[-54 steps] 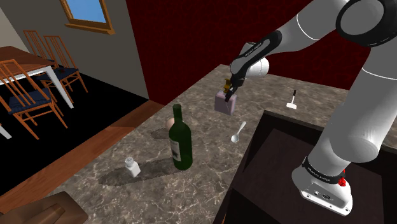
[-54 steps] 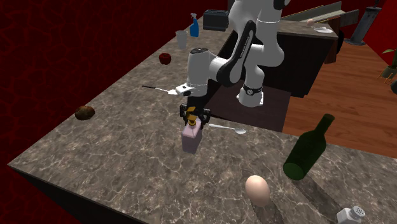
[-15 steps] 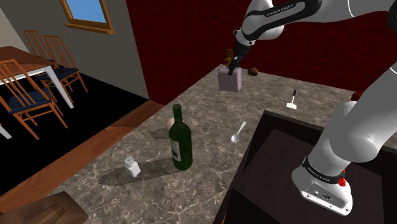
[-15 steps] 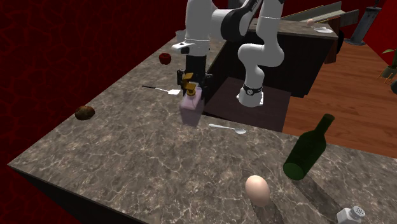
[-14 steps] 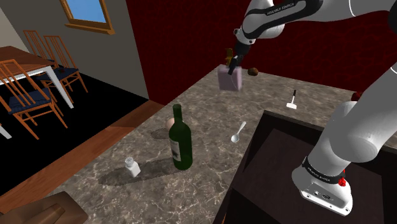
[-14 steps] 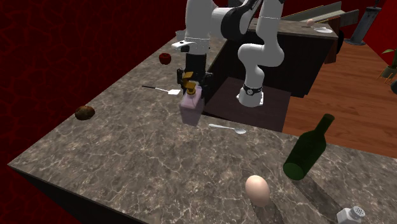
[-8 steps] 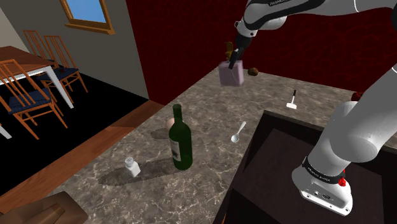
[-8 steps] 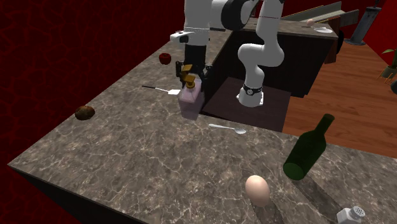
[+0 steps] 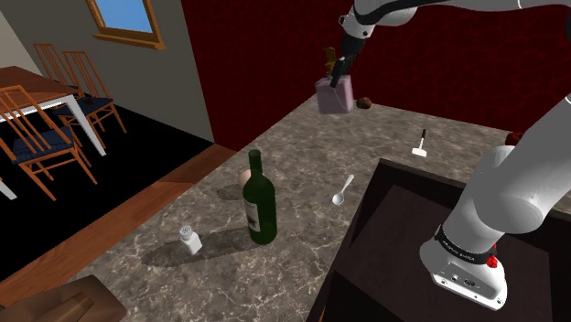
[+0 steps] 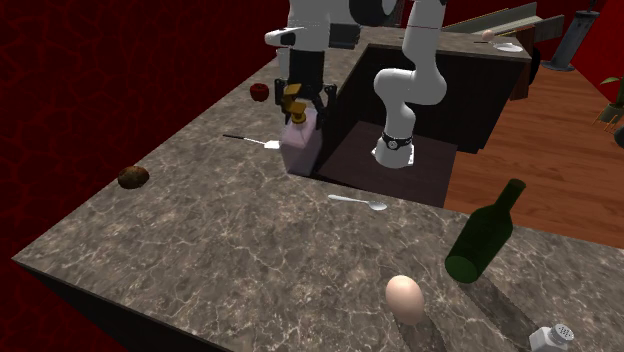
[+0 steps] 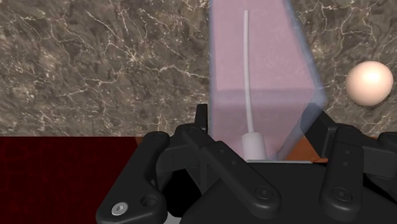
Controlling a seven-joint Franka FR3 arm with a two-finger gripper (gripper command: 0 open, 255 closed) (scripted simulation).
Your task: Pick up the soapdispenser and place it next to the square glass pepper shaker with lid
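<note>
Marbled counter stretches under me, a dark red wall behind it. My gripper hangs well above the stone with its fingers spread wide around the upper body of the soap dispenser, so the pale pink lower part dangles below my hold, clear of the surface and seemingly a little askew. That wide grip is my main worry: I judge a quick swing could set the body rocking or twist it loose. The pepper shaker stands well away, toward the shoulder view's lower left. The tall green wine bottle is close beside it on my side, with an egg near the bottle's base. If I come in low, the hanging body could clip the bottle's neck and topple it onto the shaker. A spoon lies by my stand, off my likely path. The shaker also sits not far from the counter's edge, so a nudge could push it toward the drop. Bare marble lies in front of the shaker, toward the shoulder camera, and that looks the roomiest spot to set down.
</note>
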